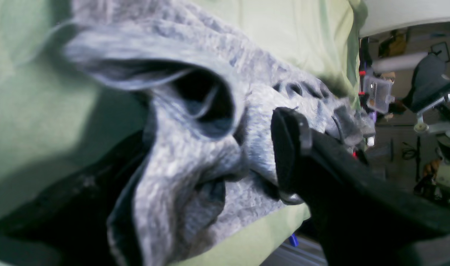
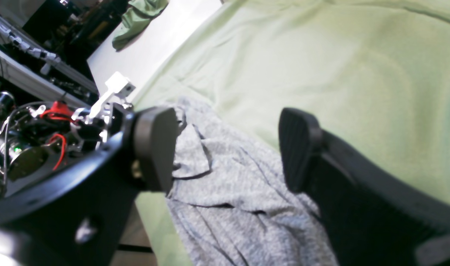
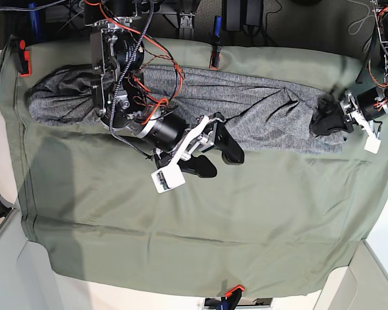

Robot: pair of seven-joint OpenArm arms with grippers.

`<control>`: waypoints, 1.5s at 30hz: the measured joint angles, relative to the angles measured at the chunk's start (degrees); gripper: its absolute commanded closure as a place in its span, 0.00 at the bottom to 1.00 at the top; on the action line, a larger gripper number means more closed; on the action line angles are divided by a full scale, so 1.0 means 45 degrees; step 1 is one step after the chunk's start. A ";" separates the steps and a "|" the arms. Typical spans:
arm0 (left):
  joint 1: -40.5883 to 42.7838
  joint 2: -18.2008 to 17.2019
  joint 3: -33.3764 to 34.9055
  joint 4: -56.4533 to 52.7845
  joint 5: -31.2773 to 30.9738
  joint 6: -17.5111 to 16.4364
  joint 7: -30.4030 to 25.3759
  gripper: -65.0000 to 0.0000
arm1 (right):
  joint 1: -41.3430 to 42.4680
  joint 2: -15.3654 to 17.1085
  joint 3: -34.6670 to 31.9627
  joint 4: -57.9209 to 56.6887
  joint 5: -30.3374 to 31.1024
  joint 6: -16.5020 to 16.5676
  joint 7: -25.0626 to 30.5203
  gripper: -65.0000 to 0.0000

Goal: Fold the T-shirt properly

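- T-shirt (image 3: 246, 113), grey and mottled, lies bunched into a long band across the near part of the green cloth (image 3: 200, 219), running nearly from one side edge to the other.
- From where I stand, farthest is a wide bare stretch of that cloth, wrinkled, with an orange clamp (image 3: 233, 294) gripping its far edge.
- Next comes the right gripper (image 3: 210, 158), hanging over the far edge of the shirt's middle; its two black pads stand wide apart and nothing is between them. In its own wrist view the shirt (image 2: 228, 192) shows in the gap below the pads.
- A small white camera block (image 3: 165, 177) sits under that gripper, over bare cloth.
- The right arm's body, with red and black wires (image 3: 142, 64), crosses over the shirt and hides part of its right half.
- At the shirt's other end the left gripper (image 3: 333, 119) is down in the rumpled fabric. Its jaws are spread; in the wrist view one black pad (image 1: 289, 147) lies against the folds (image 1: 195, 147), the other is hidden by cloth, and I cannot tell whether any fabric is pinched.
- No containers are on the table.
- Nearest me, two more clamps (image 3: 215, 58) (image 3: 24, 61) hold the cloth's near edge and corner.
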 measured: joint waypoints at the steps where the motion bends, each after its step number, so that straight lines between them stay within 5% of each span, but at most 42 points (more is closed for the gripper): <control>1: -0.0005 0.0063 0.0068 0.0170 0.0005 0.0000 0.0223 0.38 | 0.0000 0.0000 0.0000 0.0000 -0.0049 0.0000 0.0005 0.35; 10: -0.0010 0.0291 0.1574 0.1287 0.0063 0.0005 -0.0097 0.39 | 0.0000 -0.0005 0.0000 0.0000 -0.0670 0.0000 0.0117 0.35; 12: 0.0005 0.0287 0.1574 0.1389 0.0277 0.0010 -0.0335 0.54 | 0.0000 0.0005 0.0000 0.0000 -0.0680 0.0000 0.0117 0.35; 15: -0.0015 0.0291 0.1574 0.1496 0.1336 0.0019 -0.0947 0.96 | 0.0000 0.0005 0.0000 0.0000 -0.0874 0.0000 0.0155 0.35; 16: -0.0010 0.0291 0.1574 0.1501 0.1627 0.0019 -0.1151 1.00 | 0.0000 0.0005 0.0000 0.0000 -0.0899 0.0000 0.0160 0.35; 25: -0.0019 0.0136 0.1224 0.1549 0.6076 -0.0233 -0.5469 1.00 | 0.0000 0.0010 0.0000 0.0000 -0.0933 0.0000 0.0209 0.35; 31: -0.0495 0.0073 -0.0457 0.1525 0.7941 -0.0053 -0.5824 1.00 | 0.0005 0.0005 0.0000 0.0044 -0.0957 0.0000 0.0209 0.35; 37: -0.0996 -0.0175 -0.0748 0.1520 1.1283 -0.0034 -0.7995 1.00 | 0.0010 0.0010 0.0000 0.0131 -0.0957 0.0005 0.0257 0.35; 41: -0.0602 -0.0267 -0.0748 0.2186 1.1846 0.0005 -0.7956 1.00 | 0.0010 0.0005 0.0000 0.0131 -0.0962 0.0000 0.0379 0.35; 45: 0.0908 -0.0102 -0.0685 0.5387 1.1808 0.0136 -0.7878 1.00 | 0.0019 0.0010 0.0010 0.0151 -0.1180 0.0010 0.0384 0.35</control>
